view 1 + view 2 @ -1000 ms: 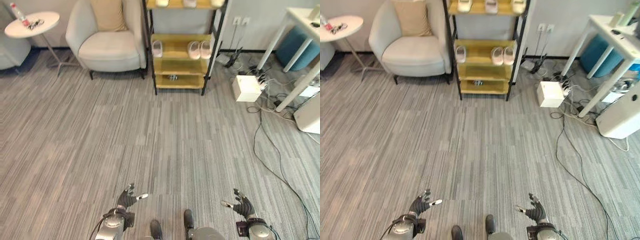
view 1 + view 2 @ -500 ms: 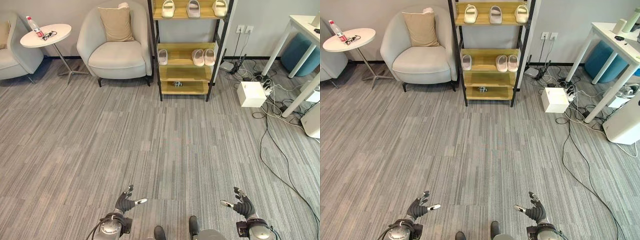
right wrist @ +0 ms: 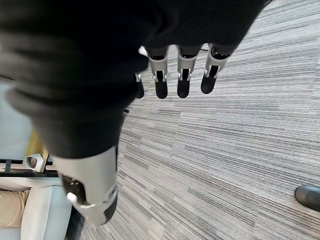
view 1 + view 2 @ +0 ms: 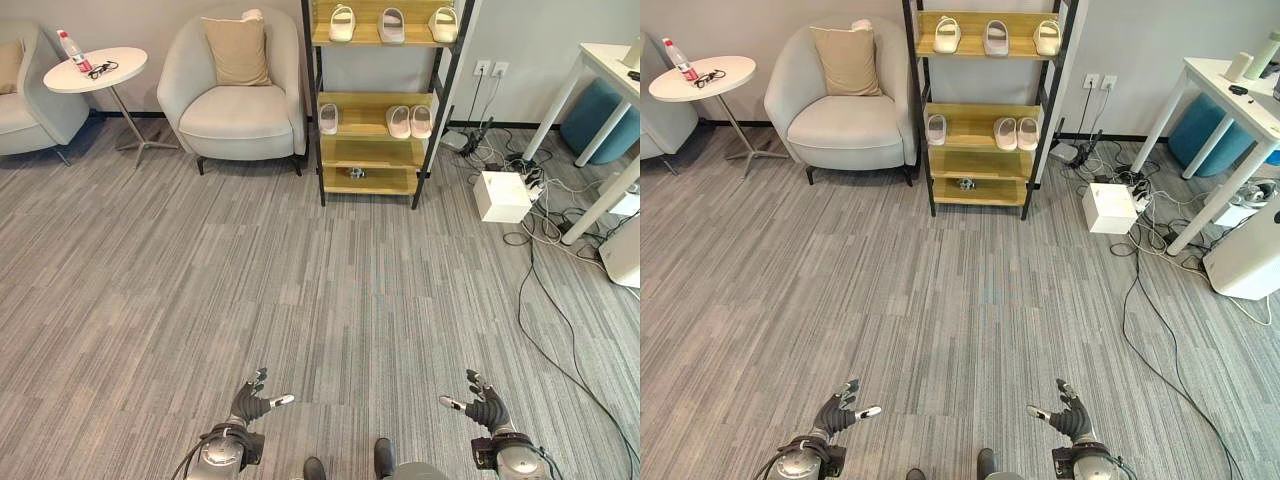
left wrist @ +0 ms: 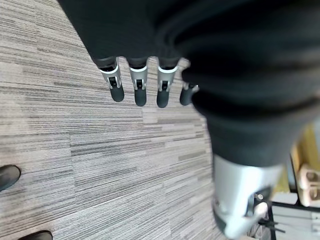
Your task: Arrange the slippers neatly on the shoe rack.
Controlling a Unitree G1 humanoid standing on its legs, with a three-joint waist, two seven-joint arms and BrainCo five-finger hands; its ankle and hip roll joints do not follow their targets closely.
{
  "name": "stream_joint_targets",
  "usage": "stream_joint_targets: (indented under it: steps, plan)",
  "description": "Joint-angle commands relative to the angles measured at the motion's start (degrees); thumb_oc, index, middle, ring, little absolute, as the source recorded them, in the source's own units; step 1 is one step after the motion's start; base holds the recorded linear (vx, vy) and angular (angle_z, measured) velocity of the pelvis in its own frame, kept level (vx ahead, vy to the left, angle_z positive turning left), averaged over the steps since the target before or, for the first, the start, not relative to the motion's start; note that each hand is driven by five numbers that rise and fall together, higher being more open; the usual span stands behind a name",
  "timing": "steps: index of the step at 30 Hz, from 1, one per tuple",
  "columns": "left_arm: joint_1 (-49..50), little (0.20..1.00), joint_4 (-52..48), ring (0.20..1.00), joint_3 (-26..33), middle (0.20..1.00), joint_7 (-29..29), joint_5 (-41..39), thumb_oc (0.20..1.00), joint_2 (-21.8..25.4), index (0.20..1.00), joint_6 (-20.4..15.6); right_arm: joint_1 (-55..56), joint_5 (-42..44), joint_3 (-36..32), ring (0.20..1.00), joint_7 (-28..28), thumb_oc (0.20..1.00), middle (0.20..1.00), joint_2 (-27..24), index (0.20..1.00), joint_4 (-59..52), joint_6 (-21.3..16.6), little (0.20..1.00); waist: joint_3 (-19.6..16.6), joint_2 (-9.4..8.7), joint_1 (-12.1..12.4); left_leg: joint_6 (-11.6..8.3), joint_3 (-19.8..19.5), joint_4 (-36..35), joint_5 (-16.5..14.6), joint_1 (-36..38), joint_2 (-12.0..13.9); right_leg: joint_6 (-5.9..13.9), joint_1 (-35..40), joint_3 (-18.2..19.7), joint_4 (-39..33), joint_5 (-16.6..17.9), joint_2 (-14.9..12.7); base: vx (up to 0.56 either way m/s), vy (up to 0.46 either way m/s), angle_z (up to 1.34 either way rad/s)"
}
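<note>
I judge the task hardly begun: both my left hand (image 4: 252, 403) and right hand (image 4: 484, 408) hang empty with fingers spread, far from the rack (image 4: 383, 100), where the slippers (image 4: 410, 121) sit unevenly.

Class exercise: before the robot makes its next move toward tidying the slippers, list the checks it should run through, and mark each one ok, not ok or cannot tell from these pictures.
1. Left hand free, fingers straight: ok.
2. Right hand free, fingers straight: ok.
3. Shoe rack within reach: not ok, it stands far across the floor.
4. Carpet between robot and rack free of obstacles: ok.
5. Middle-shelf slippers neat: not ok, a single slipper sits apart from the pair.
6. Top-shelf slippers paired: cannot tell.
</note>
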Motion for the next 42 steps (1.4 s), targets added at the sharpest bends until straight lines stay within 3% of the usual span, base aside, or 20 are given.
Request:
stream_joint_targets:
  steps: [1, 2, 3, 6, 10, 14, 19, 20, 23, 25, 26, 29, 31, 33, 34, 36, 37, 42]
  plan:
    - [-3.27, 1.0, -2.31, 1.0, 0.91, 1.0, 0.21, 2.02, 1.0, 2.75, 1.0, -1.61, -4.14, 3.52, -2.75, 1.0, -1.13, 1.0, 1.0, -0.85, 1.0, -1.44, -2.79, 1.0, 1.72, -1.9, 0.79, -3.3, 1.59, 0.29, -5.36, 1.44, 2.02, 8.55, -3.0, 3.03, 10.44, -9.19, -6.14, -0.07, 0.196, -0.09]
    - [-3.65, 1.0, -2.92, 1.0, 1.32, 1.0, 0.0, 2.27, 1.0, 3.17, 1.0, -1.43, -4.48, 3.04, -3.06, 1.0, -1.42, 1.0, 1.0, -1.04, 1.0, -2.66, -2.72, 1.0, 2.69, -1.86, 0.74, -2.93, 2.04, 0.87, -5.72, 1.15, 1.73, 10.33, -6.13, 2.57, 16.05, -8.12, -7.02, -0.05, 0.198, -0.07]
    - [-4.0, 1.0, -2.9, 1.0, 1.28, 1.0, 0.01, 2.54, 1.0, 3.35, 1.0, -1.42, -4.5, 2.9, -3.26, 1.0, -1.59, 1.0, 1.0, -1.1, 1.0, -3.2, -2.86, 1.0, 3.18, -1.54, 0.52, -2.82, 2.17, 1.39, -5.96, 1.19, 1.79, 10.76, -7.12, 2.32, 18.54, -7.8, -7.31, -0.02, 0.103, -0.06]
    - [-5.15, 1.0, -2.82, 1.0, 1.26, 1.0, 0.12, 2.94, 1.0, 3.23, 1.0, -1.46, -4.04, 3.07, -3.59, 1.0, -1.42, 1.0, 1.0, -0.66, 1.0, -4.45, -3.2, 1.0, 3.61, -0.84, -0.36, -3.16, 2.09, 2.31, -7.05, 1.82, 1.82, 10.49, -9.86, 2.04, 22.43, -7.53, -8.17, 0.12, 0.031, 0.13]
    - [-6.54, 1.0, -4.22, 1.0, 0.74, 1.0, -0.18, 2.83, 1.0, 3.3, 1.0, -1.89, -3.78, 2.92, -4.07, 1.0, -1.31, 1.0, 1.0, -1.16, 1.0, -5.65, -3.49, 1.0, 3.81, -0.27, -1.56, -4.07, 1.83, 1.92, -7.88, 3.47, 1.62, 9.43, -9.88, -2.28, 16.82, -7.07, -9.93, 0.18, -0.073, 0.25]
    - [-8.75, 1.0, -2.89, 1.0, 0.03, 1.0, -0.07, 2.83, 1.0, 2.87, 1.0, -2.09, -2.49, 1.27, -4.56, 1.0, -1.57, 1.0, 1.0, -2.15, 1.0, -7.16, -3.53, 1.0, 4.45, -0.66, -3.36, -5.51, 2.32, 1.93, -9.91, 7.29, 1.75, 9.47, -12.06, -7.02, 9.75, -4.14, -10.67, 0.2, -0.173, 0.16]
    - [-9.1, 1.0, -1.91, 1.0, -0.31, 1.0, -0.34, 2.84, 1.0, 2.22, 1.0, -2.5, 0.35, 1.12, -5.75, 1.0, -0.94, 1.0, 1.0, -3.08, 1.0, -9.49, -4.23, 1.0, 3.65, -0.93, -5.31, -6.72, 2.25, 4.39, -11.1, 8.14, 2.56, 8.47, -10.95, -6.47, 9.68, -4.25, -9.92, 0.16, -0.191, 0.4]
    - [-8.61, 1.0, -1.66, 1.0, 0.1, 1.0, -0.41, 1.71, 1.0, 1.4, 1.0, -2.57, 1.36, 1.37, -6.32, 1.0, -0.33, 1.0, 1.0, -4.21, 1.0, -10.41, -4.77, 1.0, 3.2, -0.47, -6.28, -8.66, 2.71, 9.18, -9.52, 7.44, 4.62, 6.57, -9.12, -6.07, 9.68, -5.72, -8.16, 0.17, -0.263, 0.25]
    - [-8.5, 1.0, -0.32, 1.0, 0.15, 1.0, -0.5, 0.15, 1.0, 0.74, 1.0, -2.56, 1.78, 1.74, -6.46, 1.0, 0.4, 1.0, 1.0, -5.43, 1.0, -10.69, -5.02, 1.0, 3.35, -0.75, -6.45, -10.61, 1.54, 20.68, -3.86, 3.12, 6.52, 3.75, -6.24, -4.45, 9.53, -7.97, -5.7, 0.18, -0.289, 0.08]
    - [-9.17, 1.0, 0.69, 1.0, -0.17, 1.0, -0.01, 0.18, 1.0, 0.68, 1.0, -2.43, 1.71, 2.42, -6.76, 1.0, 0.5, 1.0, 1.0, -6.79, 1.0, -10.56, -4.92, 1.0, 4.34, -2.36, -5.49, -11.18, -0.51, 31.94, 0.26, -2.7, 6.33, 1.57, -4.42, -2.26, 10.11, -10.06, -4.84, 0.23, -0.326, -0.45]
    - [-9.51, 1.0, 0.75, 1.0, -0.53, 1.0, 0.17, 0.5, 1.0, 0.67, 1.0, -2.34, 1.67, 2.64, -6.59, 1.0, 0.33, 1.0, 1.0, -6.83, 1.0, -9.99, -4.74, 1.0, 4.6, -2.77, -5.12, -10.26, 0.16, 32.37, -0.49, -4.63, 6.85, 1.34, -3.85, -1.91, 10.31, -10.92, -4.77, 0.28, -0.278, -0.54]
    - [-9.4, 1.0, 0.67, 1.0, -1.02, 1.0, 0.04, 0.83, 1.0, 0.33, 1.0, -2.28, 1.7, 2.95, -6.53, 1.0, 0.1, 1.0, 1.0, -6.81, 1.0, -8.99, -4.44, 1.0, 4.66, -2.75, -4.22, -8.46, 2.46, 29.56, -2.68, -7.01, 7.91, 1.27, -2.08, -1.17, 10.1, -12.33, -4.54, 0.2, -0.052, -0.21]
    - [-9.05, 1.0, 0.85, 1.0, -1.8, 1.0, -0.09, 1.39, 1.0, -0.07, 1.0, -2.07, 1.58, 3.09, -6.42, 1.0, -0.08, 1.0, 1.0, -6.9, 1.0, -7.79, -4.29, 1.0, 4.58, -2.85, -3.54, -7.41, 4.14, 23.69, -3.55, -9.64, 9.42, 1.57, -0.81, -1.0, 9.65, -13.32, -4.53, 0.24, 0.023, -0.22]
    - [-8.86, 1.0, 1.06, 1.0, -2.4, 1.0, 0.08, 1.82, 1.0, -0.58, 1.0, -1.72, 1.38, 2.9, -6.11, 1.0, -0.62, 1.0, 1.0, -7.18, 1.0, -7.2, -4.12, 1.0, 4.77, -1.86, -2.64, -8.57, 5.08, 13.24, 2.09, -10.73, 11.85, 2.36, 1.19, -0.98, 8.81, -14.33, -4.0, 0.35, 0.116, -0.19]
    - [-9.12, 1.0, 1.12, 1.0, -2.77, 1.0, 0.42, 1.95, 1.0, -0.87, 1.0, -1.35, 0.82, 2.62, -5.98, 1.0, -1.61, 1.0, 1.0, -7.35, 1.0, -6.79, -3.81, 1.0, 4.91, -1.67, -2.08, -9.54, 5.57, 6.1, 5.92, -12.8, 14.5, 3.24, 3.4, -1.4, 7.45, -14.84, -4.4, 0.45, 0.16, -0.23]
    - [-7.31, 1.0, 0.96, 1.0, -2.07, 1.0, 0.1, 2.93, 1.0, -0.69, 1.0, -1.35, 1.48, 2.23, -5.88, 1.0, -0.47, 1.0, 1.0, -6.74, 1.0, -7.36, -3.73, 1.0, 3.28, -0.41, -2.3, -9.96, 8.49, 1.59, 7.44, -9.74, 14.05, 4.72, 5.5, -1.0, 6.45, -15.24, -4.6, 0.53, 0.224, -0.3]
    - [-7.1, 1.0, 0.81, 1.0, -2.19, 1.0, -0.04, 3.14, 1.0, -0.73, 1.0, -1.41, 1.41, 2.04, -5.8, 1.0, -0.42, 1.0, 1.0, -6.68, 1.0, -7.23, -3.69, 1.0, 2.84, -0.4, -2.2, -9.81, 8.88, 2.56, 7.39, -9.83, 13.51, 5.01, 6.37, -0.57, 5.95, -15.25, -5.17, 0.48, 0.225, -0.33]
    - [-5.58, 1.0, -0.5, 1.0, -1.17, 1.0, -0.76, 3.08, 1.0, 0.54, 1.0, -1.43, 0.37, 1.37, -4.35, 1.0, 1.23, 1.0, 1.0, -5.01, 1.0, -7.72, -2.97, 1.0, 1.08, -1.89, -1.0, -7.35, 10.36, 6.09, 3.85, -10.07, 9.88, 7.02, 6.06, 2.18, 8.66, -14.39, -8.38, 0.31, 0.18, -0.41]
